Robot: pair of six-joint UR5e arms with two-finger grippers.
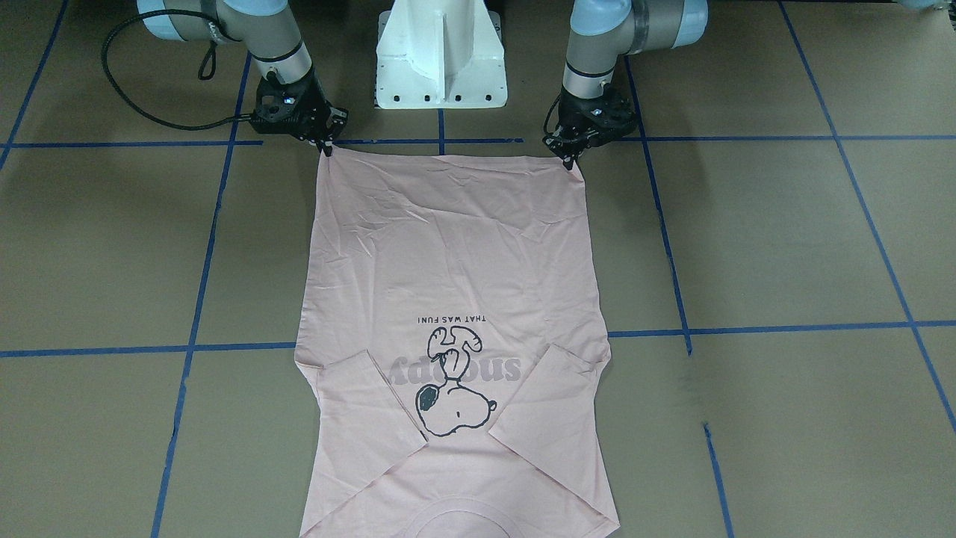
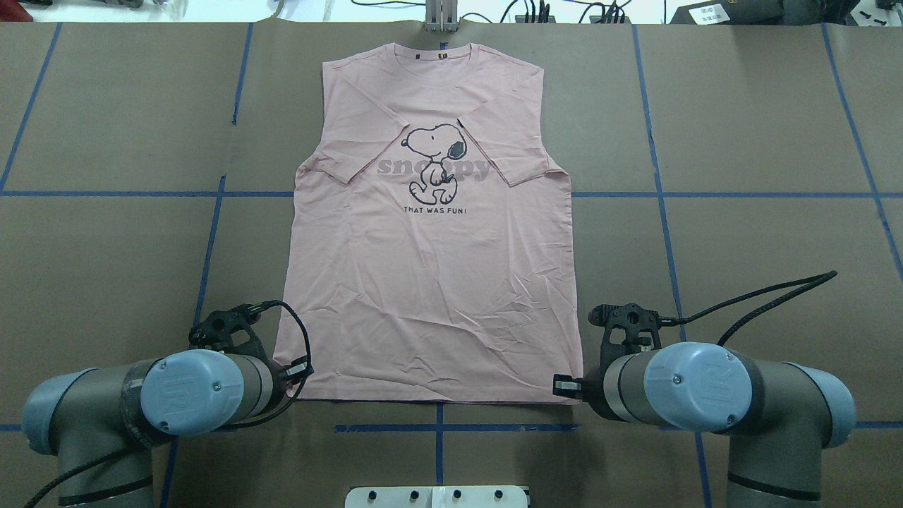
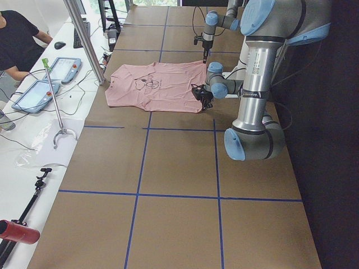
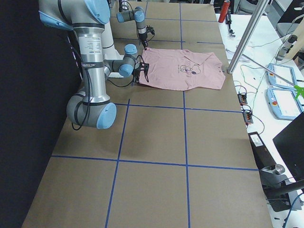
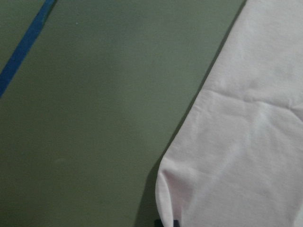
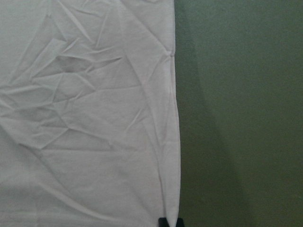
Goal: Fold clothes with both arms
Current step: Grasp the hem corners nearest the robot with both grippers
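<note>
Left gripper (image 1: 571, 159) pinched shut on T-shirt (image 2: 430, 296) hem corner; right gripper (image 1: 327, 146) likewise on other corner. T-shirt lay flat on table (image 2: 741, 233), print up, collar far from robot, sleeves folded in. Step: hem grasp. Next move probably needed even two-arm lift toward collar. Count: one T-shirt, two grippers.

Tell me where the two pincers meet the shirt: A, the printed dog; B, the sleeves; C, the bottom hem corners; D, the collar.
C: the left pincer and the right pincer each close on one bottom hem corner of the shirt, at the robot's end.
</note>
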